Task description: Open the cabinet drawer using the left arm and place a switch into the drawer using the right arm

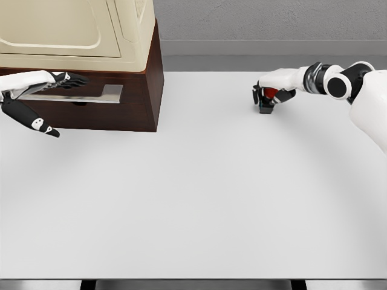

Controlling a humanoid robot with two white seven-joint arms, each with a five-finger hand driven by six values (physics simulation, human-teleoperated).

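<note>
A cabinet [130,66] with a cream top and a dark brown base stands at the table's far left. A grey strip [97,94] runs along its drawer front [109,115]; I cannot tell whether the drawer is pulled out. My left hand [57,90] lies against that front. Its black fingers [71,78] stretch along the strip's top edge, its thumb [43,127] is spread below, and it grips nothing. At the far right, my right hand [270,96] is curled around a small black and red switch [268,101], which rests on the table and is partly hidden by the fingers.
The white table [193,199] stretches wide between the cabinet and the switch. Its front edge runs along the bottom of the view. A grey wall [266,24] stands behind the table.
</note>
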